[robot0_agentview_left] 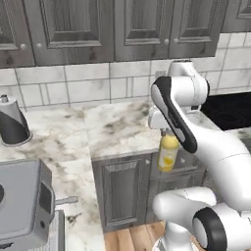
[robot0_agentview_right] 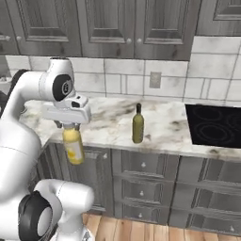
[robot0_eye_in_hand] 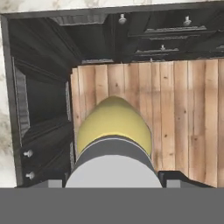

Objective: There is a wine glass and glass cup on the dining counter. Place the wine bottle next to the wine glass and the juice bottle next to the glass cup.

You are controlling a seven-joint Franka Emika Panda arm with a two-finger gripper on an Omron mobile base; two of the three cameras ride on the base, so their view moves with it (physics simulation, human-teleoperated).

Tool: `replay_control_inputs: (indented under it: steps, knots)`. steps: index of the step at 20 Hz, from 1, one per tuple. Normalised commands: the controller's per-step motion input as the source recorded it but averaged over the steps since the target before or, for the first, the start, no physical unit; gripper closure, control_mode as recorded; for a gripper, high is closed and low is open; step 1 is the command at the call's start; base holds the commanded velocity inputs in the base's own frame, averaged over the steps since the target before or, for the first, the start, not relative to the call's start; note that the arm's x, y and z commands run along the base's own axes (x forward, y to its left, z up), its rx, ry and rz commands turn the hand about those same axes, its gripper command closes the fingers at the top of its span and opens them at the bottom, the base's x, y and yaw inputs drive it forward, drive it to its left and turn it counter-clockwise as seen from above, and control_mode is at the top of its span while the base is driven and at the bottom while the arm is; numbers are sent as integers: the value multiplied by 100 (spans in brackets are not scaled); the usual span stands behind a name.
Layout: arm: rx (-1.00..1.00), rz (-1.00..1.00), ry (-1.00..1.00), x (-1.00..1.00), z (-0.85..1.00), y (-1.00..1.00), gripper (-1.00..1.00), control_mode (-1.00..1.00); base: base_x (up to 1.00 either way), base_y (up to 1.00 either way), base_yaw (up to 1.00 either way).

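hanging yellow-filled juice bottle (robot0_agentview_right: 74,146), gripped

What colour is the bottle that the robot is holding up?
The juice bottle is yellow-orange with a pale label, hanging from the gripper; the right base view shows it best.

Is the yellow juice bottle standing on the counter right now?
No, the gripper holds the juice bottle by its top, hanging in front of the cabinets, off the marble counter.

The marble counter (robot0_agentview_right: 160,127) bears 1 wine bottle (robot0_agentview_right: 137,124).
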Motion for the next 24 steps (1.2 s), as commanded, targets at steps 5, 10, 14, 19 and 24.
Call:
replay_control_inputs:
  steps: [5, 10, 14, 19, 24]
  knots:
    - [0, 0, 0, 0, 0, 0, 100, 100, -1, 12, -87]
    - [0, 0, 0, 0, 0, 0, 100, 100, 0, 9, -95]
    - [0, 0, 0, 0, 0, 0, 100, 100, 0, 9, -96]
    - [0, 0, 0, 0, 0, 0, 100, 100, 0, 8, -97]
    - [0, 0, 0, 0, 0, 0, 100, 100, 0, 7, -98]
